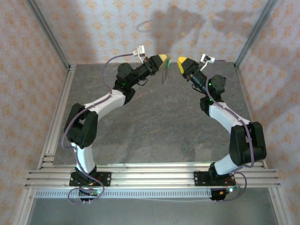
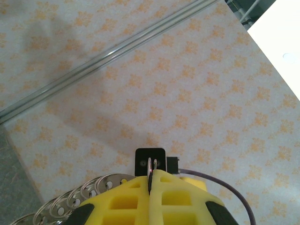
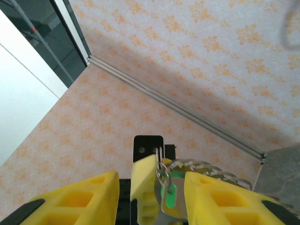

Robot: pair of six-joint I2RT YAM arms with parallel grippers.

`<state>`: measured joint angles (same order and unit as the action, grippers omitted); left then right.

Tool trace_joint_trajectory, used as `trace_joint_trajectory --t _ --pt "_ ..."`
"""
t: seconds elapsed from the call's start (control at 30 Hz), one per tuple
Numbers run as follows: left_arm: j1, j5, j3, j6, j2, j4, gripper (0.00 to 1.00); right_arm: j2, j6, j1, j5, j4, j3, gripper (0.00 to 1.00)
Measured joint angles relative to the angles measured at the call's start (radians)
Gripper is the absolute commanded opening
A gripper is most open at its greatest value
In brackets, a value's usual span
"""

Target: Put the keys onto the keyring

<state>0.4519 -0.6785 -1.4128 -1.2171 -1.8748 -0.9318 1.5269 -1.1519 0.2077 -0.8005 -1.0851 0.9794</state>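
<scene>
My left gripper (image 1: 163, 59) is raised over the far middle of the table, its yellow fingers (image 2: 178, 197) shut on the keyring (image 2: 150, 165), a thin metal ring whose edge pokes out past the tips. A silvery band of perforated links (image 2: 93, 186) trails from it, and it hangs as a pale loop (image 1: 165, 74) below the gripper. The key (image 3: 170, 196), with its bright green head, dangles from the keyring (image 3: 159, 157) on a small ring. My right gripper (image 3: 151, 183) faces the left one tip to tip, open, with its fingers just short of the left fingertip (image 3: 144, 176) and the key.
The grey table (image 1: 154, 126) lies well below both grippers. Aluminium rails run along its left side (image 1: 60, 117) and front (image 1: 150, 176). Patterned walls (image 1: 93, 28) close the back and sides. The right arm (image 1: 234, 131) bends up from the near right.
</scene>
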Motion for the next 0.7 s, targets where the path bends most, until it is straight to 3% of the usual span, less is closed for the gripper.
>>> trace_joint_trajectory --t 0.33,0.7 --pt "0.0 0.0 0.0 -0.014 0.0 0.0 0.0 0.071 -0.013 0.048 0.0 -0.017 0.064 0.39" --pt "0.0 0.0 0.0 -0.014 0.0 0.0 0.0 0.078 -0.027 0.056 0.0 -0.042 0.064 0.3"
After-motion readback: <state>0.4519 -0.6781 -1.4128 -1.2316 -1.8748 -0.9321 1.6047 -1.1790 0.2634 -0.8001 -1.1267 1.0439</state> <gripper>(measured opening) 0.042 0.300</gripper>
